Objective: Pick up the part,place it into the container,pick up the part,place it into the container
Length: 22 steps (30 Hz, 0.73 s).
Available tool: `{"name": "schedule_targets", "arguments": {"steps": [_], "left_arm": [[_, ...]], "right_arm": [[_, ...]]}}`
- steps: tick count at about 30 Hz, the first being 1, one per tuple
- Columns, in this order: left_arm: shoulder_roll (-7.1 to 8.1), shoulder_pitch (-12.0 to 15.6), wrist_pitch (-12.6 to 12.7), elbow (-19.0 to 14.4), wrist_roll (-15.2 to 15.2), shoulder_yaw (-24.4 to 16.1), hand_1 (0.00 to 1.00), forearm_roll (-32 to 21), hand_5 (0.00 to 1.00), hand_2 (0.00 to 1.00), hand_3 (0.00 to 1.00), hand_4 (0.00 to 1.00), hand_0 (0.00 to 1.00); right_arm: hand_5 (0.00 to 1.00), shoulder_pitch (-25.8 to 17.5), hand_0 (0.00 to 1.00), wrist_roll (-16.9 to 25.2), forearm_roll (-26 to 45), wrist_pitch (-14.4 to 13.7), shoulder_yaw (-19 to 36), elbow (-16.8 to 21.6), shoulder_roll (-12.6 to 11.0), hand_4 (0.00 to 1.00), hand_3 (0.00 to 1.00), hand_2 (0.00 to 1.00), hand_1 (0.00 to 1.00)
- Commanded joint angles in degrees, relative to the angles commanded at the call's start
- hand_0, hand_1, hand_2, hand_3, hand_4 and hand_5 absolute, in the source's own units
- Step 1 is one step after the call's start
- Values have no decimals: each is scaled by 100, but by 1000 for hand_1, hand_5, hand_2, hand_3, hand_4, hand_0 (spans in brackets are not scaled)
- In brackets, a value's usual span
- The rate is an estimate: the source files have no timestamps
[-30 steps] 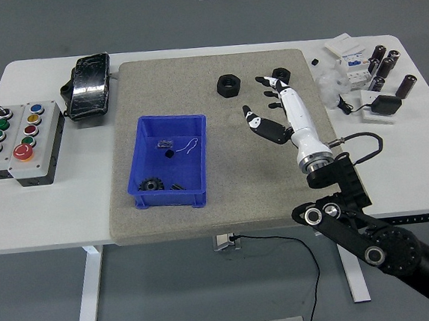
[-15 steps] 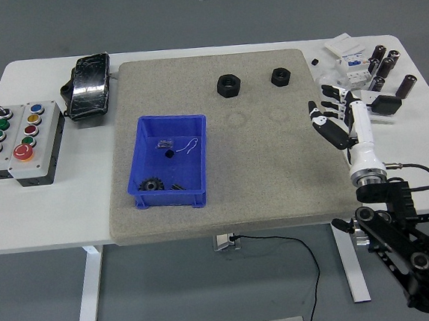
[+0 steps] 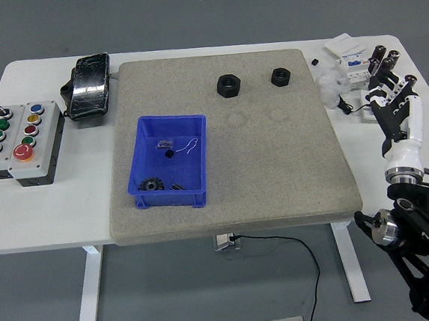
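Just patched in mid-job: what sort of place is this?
Likely a robotics lab or test bench: a white table with a grey mat, a blue bin of small parts and a push-button control box.

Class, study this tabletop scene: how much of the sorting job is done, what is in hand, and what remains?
Done: the blue container holds a small gear and some tiny bits. In hand: nothing; the right robot hand is open and empty over the table's right edge. Left: the larger black nut and smaller black nut sit on the grey mat, outside the container.
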Motion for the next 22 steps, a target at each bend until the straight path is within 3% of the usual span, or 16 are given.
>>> {"name": "schedule_targets", "arguments": {"steps": [7,22], "left_arm": [[1,8,9,0,-5,14,552,-53,376,531,606,656,629],[36,20,25,0,-2,9,552,-146,370,530,605,656,630]], "right_arm": [[608,-13,662,-115,-106,140,117,70,-14,828,667,706,684],[615,-6,679,-205,-266,117,215,138,13,832,662,708,694]]}}
